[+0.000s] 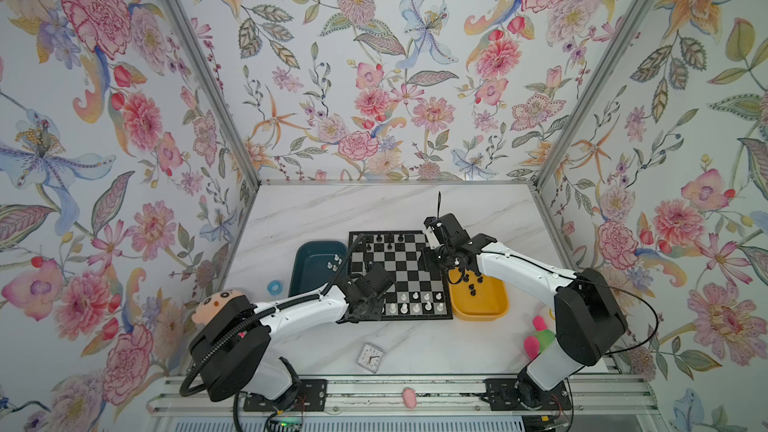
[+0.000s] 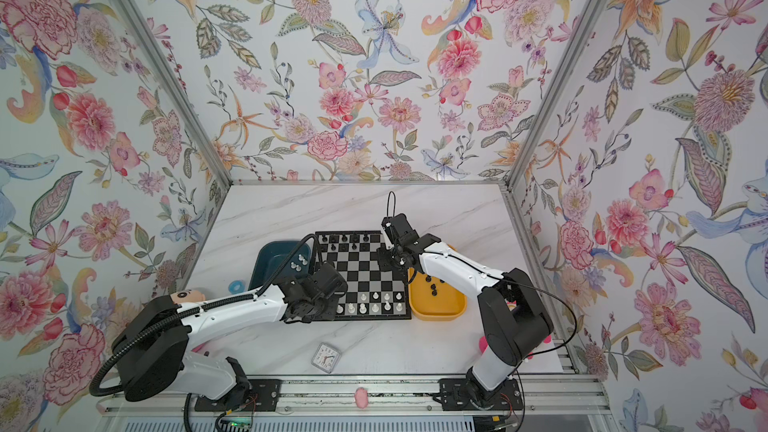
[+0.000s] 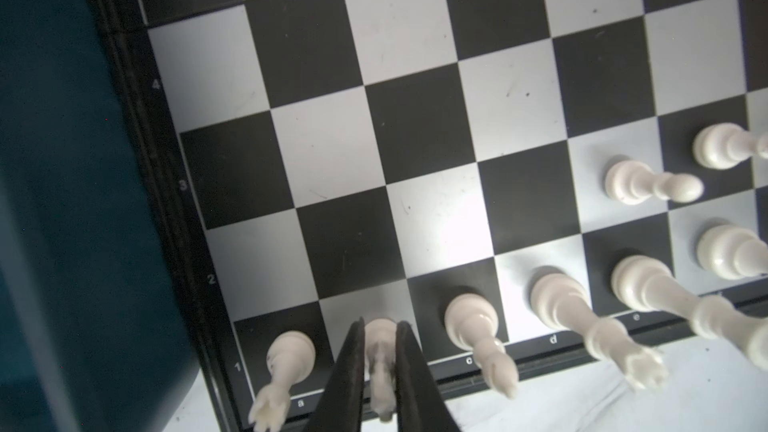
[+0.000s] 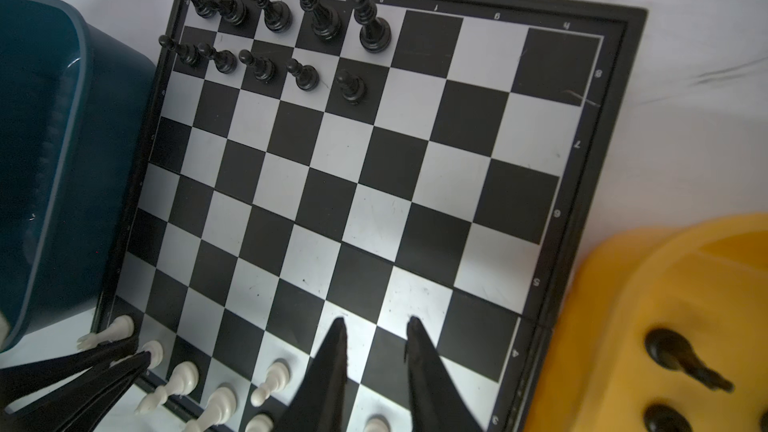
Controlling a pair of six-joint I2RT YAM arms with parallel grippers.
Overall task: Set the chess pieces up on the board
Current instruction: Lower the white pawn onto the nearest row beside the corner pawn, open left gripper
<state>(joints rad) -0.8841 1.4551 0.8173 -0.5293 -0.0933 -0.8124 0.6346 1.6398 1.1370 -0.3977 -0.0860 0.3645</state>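
Note:
The board (image 1: pixel 399 268) lies mid-table with several black chess pieces (image 4: pixel 320 18) on its two far rows and several white ones (image 3: pixel 561 301) on its near rows. My left gripper (image 3: pixel 381 322) is at the near left corner, its fingers pressed against both sides of a white knight (image 3: pixel 379 351). The knight stands on the second square of the front row, between a white rook (image 3: pixel 291 353) and a white bishop (image 3: pixel 473 322). My right gripper (image 4: pixel 377 320) hovers open and empty over the board's right half, near the yellow tray.
A dark teal tray (image 1: pixel 309 276) left of the board holds a few white pieces (image 1: pixel 334 261). A yellow tray (image 1: pixel 482 309) on the right holds several black pieces (image 1: pixel 471 284). A small clock (image 1: pixel 370 357), blue ring (image 1: pixel 274 286), doll head (image 1: pixel 212 303) and pink-green plush (image 1: pixel 538 336) lie nearby.

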